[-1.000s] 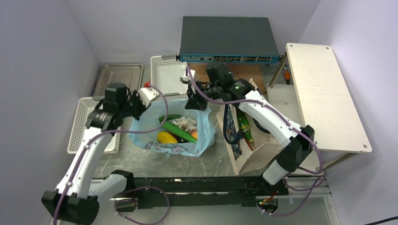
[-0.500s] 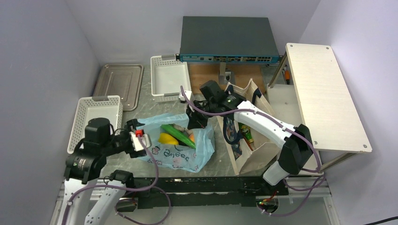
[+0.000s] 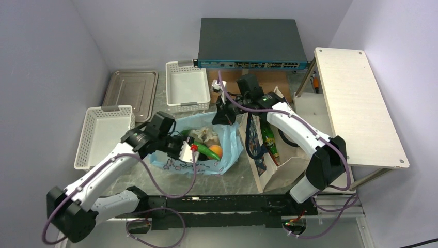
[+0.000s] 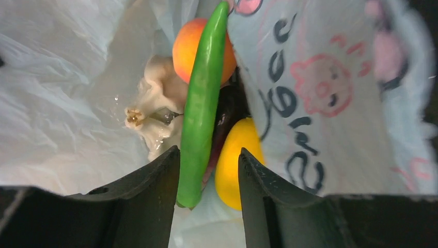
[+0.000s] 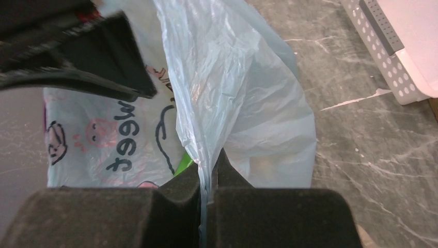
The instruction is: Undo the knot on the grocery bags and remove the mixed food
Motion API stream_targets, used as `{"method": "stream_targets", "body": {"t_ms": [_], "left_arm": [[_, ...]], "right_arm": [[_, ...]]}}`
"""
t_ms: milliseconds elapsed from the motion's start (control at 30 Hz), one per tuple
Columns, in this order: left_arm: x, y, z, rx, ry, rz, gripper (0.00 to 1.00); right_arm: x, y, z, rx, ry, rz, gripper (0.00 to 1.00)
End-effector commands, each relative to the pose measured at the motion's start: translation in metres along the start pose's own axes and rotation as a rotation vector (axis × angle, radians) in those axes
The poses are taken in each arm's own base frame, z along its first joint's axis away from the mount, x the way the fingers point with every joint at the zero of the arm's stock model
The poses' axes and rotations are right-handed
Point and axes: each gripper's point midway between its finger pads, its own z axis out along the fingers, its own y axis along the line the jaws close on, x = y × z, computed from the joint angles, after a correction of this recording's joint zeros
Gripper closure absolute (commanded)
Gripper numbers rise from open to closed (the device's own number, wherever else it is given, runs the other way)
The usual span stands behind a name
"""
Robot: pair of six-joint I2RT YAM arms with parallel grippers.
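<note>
The light-blue grocery bag [image 3: 227, 150] lies open at mid-table, and no knot shows. Inside it are a green cucumber [image 4: 202, 98], a round orange fruit [image 4: 182, 46], a yellow fruit [image 4: 241, 157], a pale lumpy item [image 4: 155, 106] and a dark aubergine [image 4: 227, 111]. My left gripper [image 4: 206, 173] is open at the bag's mouth, its jaws either side of the cucumber's near end without touching it. It also shows in the top view [image 3: 187, 153]. My right gripper [image 5: 206, 173] is shut on the bag's rim [image 5: 217, 88] and holds it up at the far right side [image 3: 223, 114].
A beige tote [image 3: 276, 165] with a green bottle [image 3: 268, 137] stands just right of the bag. Two white baskets [image 3: 106, 132] [image 3: 186, 85] and a metal tray [image 3: 131, 88] lie at left and rear. A network switch [image 3: 250, 44] and a wooden board [image 3: 356, 103] are behind and right.
My left arm has swung in from the front left and put its open gripper into the bag's mouth. My right gripper has moved back and right, still gripping the bag's rim.
</note>
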Motion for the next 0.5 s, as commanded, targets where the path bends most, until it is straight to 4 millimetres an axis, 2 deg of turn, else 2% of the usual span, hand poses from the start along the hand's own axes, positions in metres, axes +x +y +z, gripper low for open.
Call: {"method": "stream_targets", "body": {"t_ms": [0, 167, 367, 467], "left_arm": [[0.014, 0.041, 0.023, -0.085, 0.071, 0.12, 0.51], [0.044, 0.053, 0.053, -0.079, 0.155, 0.086, 0.48], [0.071, 0.036, 0.083, 0.037, 0.189, 0.115, 0.35], [0.081, 0.039, 0.097, 0.044, 0.204, 0.078, 0.37]], "right_arm": [[-0.014, 0.019, -0.007, -0.093, -0.044, -0.044, 1.0], [-0.01, 0.009, -0.003, -0.066, -0.037, -0.05, 1.0], [-0.011, -0.01, 0.002, -0.007, -0.011, -0.116, 1.0], [-0.008, -0.017, 0.004, 0.021, 0.001, -0.134, 1.0]]}}
